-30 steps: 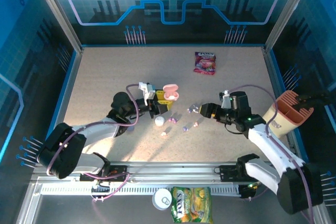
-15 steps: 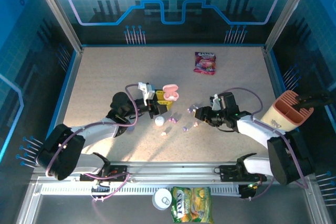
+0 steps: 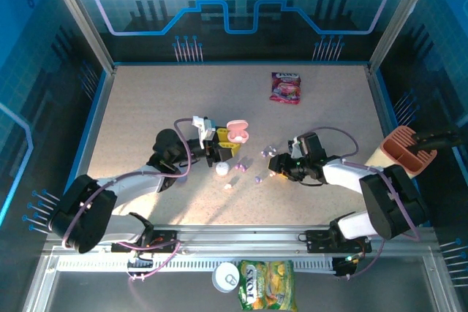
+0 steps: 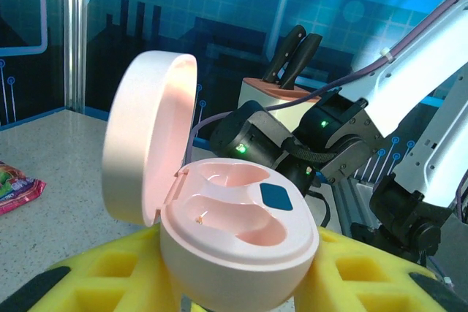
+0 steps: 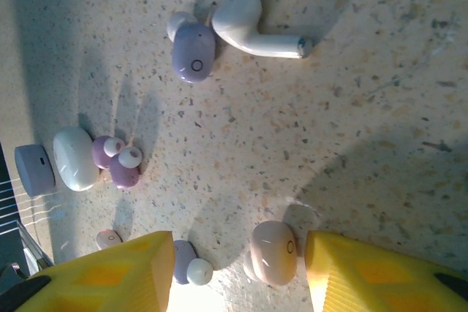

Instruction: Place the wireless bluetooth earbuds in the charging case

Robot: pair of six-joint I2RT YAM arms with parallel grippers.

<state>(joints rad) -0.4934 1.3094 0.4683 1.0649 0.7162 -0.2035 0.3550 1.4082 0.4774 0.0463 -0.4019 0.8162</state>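
Speckled desk [image 5: 365,107] | left tool [image 4: 235,283] gripping pink charging case [image 4: 234,217] | right tool [image 5: 240,268] open astride pink earbud [image 5: 273,253] | risk: pinching adjacent purple earbud [image 5: 183,267]

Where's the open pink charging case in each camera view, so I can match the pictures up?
Top external: the pink charging case sits left of centre, in the left gripper.
Left wrist: low centre, lid up, between the yellow fingers.
Right wrist: aimed at loose earbuds.
Shared landmark: the knife block, right edge from above, behind the case at the left wrist.
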